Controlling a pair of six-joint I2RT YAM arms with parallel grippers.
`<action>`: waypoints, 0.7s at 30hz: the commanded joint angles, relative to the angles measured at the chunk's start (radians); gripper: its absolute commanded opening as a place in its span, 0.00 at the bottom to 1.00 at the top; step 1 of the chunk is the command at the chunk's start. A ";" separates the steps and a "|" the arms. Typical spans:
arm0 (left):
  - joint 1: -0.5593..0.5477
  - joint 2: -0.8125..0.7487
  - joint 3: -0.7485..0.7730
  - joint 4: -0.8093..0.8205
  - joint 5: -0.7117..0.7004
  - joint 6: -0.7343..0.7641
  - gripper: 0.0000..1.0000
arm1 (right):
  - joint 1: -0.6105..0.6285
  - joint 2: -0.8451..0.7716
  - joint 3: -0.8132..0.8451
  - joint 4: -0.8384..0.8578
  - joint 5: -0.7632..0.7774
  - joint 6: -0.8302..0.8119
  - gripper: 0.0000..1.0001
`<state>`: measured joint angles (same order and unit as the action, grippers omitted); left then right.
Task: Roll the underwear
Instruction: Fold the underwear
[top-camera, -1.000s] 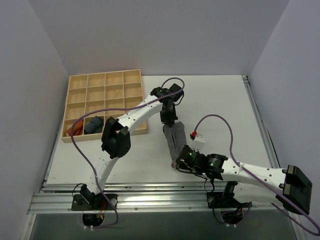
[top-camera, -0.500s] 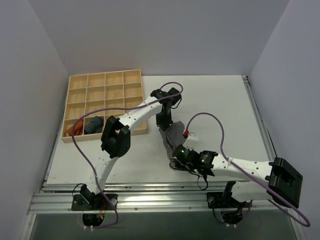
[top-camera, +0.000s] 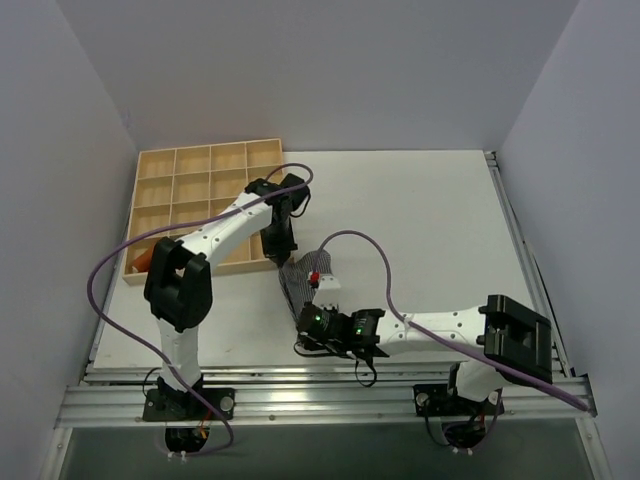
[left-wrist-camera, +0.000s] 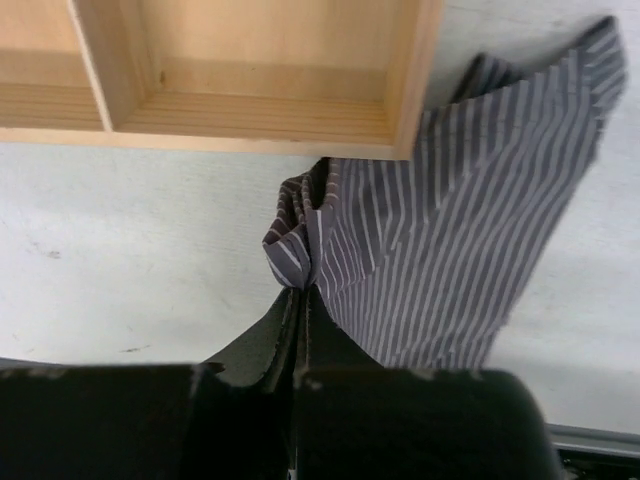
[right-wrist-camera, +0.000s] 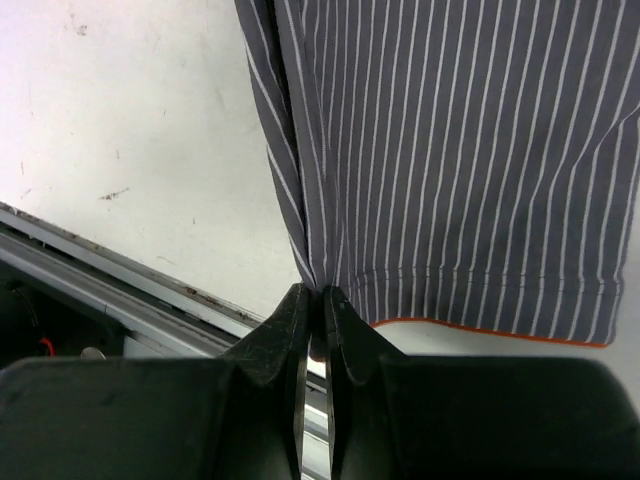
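I hold underwear (left-wrist-camera: 450, 240) corner clenched in left gripper (left-wrist-camera: 302, 292) | right gripper (right-wrist-camera: 315, 292) clenched on hem | risk: cloth snags compartment tray (left-wrist-camera: 412, 80) at upper frame, 1 pinch slips

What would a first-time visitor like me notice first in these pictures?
Probably the grey, white-striped underwear in the middle of the white table, held between two robot arms. The left arm has its jaws shut on the far end, and the right arm has its jaws shut on the near end, by the table's front edge. Next comes the wooden tray of square compartments at the far left, its near-right corner right beside the cloth.
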<state>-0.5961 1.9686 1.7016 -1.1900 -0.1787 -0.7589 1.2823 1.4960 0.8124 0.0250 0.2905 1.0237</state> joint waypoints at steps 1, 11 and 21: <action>-0.024 -0.033 0.050 0.102 0.044 0.030 0.02 | -0.035 -0.026 0.008 -0.008 0.029 -0.022 0.00; -0.091 0.257 0.380 0.007 0.047 0.020 0.02 | -0.268 -0.187 -0.191 0.038 -0.069 -0.065 0.00; -0.097 0.450 0.628 -0.065 0.059 -0.008 0.02 | -0.374 -0.220 -0.280 0.070 -0.102 -0.108 0.00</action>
<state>-0.6971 2.3917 2.2368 -1.2015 -0.1150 -0.7521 0.9455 1.3155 0.5304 0.0982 0.1822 0.9581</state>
